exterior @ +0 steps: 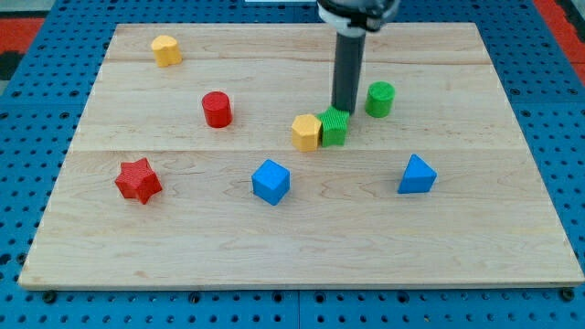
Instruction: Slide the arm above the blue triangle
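Blue triangle [417,175]: solid wedge-shaped block, apex upward, lying flat toward the board's [512,247] right edge, nearer its bottom. My tip [343,110] sits well apart, toward top centre, just behind the green star [335,127]. No claw fitted; rod holds nothing.

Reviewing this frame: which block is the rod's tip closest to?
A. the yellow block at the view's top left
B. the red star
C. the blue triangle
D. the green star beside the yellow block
D. My tip sits right at the top edge of the green star, which touches a yellow block; the blue triangle lies well off toward the view's lower right.
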`<state>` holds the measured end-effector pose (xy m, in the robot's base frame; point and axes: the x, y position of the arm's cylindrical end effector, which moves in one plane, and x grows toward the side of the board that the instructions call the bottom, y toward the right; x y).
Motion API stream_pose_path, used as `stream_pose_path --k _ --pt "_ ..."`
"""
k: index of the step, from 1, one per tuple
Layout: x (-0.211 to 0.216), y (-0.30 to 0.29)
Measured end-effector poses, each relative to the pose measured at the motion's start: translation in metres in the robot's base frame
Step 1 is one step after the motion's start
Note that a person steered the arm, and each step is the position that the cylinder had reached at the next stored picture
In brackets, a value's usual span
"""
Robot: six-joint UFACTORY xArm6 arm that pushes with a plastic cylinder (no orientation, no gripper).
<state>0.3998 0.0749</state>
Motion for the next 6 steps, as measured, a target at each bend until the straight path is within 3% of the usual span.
stream_pose_path --k 2,6 --pt "0.019 0.054" --pt "0.018 0.060"
